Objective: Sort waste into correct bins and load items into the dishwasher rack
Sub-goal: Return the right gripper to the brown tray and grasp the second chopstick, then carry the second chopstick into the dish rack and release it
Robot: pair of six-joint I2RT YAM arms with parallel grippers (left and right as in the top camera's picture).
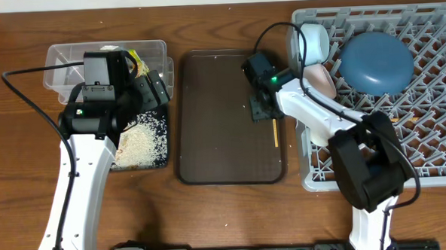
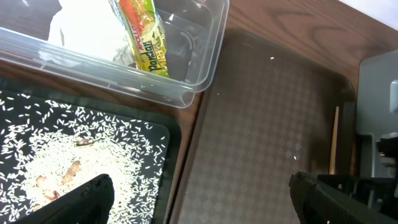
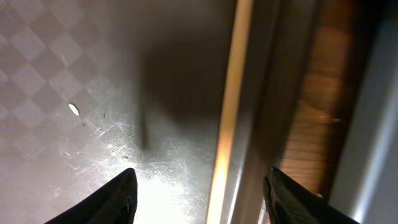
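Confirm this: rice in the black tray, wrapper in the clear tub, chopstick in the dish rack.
Wrong on the chopstick: the overhead view shows it on the brown tray, near its right edge, not in the rack. The rice and wrapper are as stated.

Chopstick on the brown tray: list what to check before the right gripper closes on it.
1. Chopstick lies between the right gripper fingers: ok.
2. Jaws apart, nothing held: ok.
3. Room beside the chopstick: not ok; it lies right along the brown tray rim, which a finger may catch.
4. Left gripper out of the way: ok; open, over by the black tray.
5. Second chopstick located: cannot tell; only one shows.
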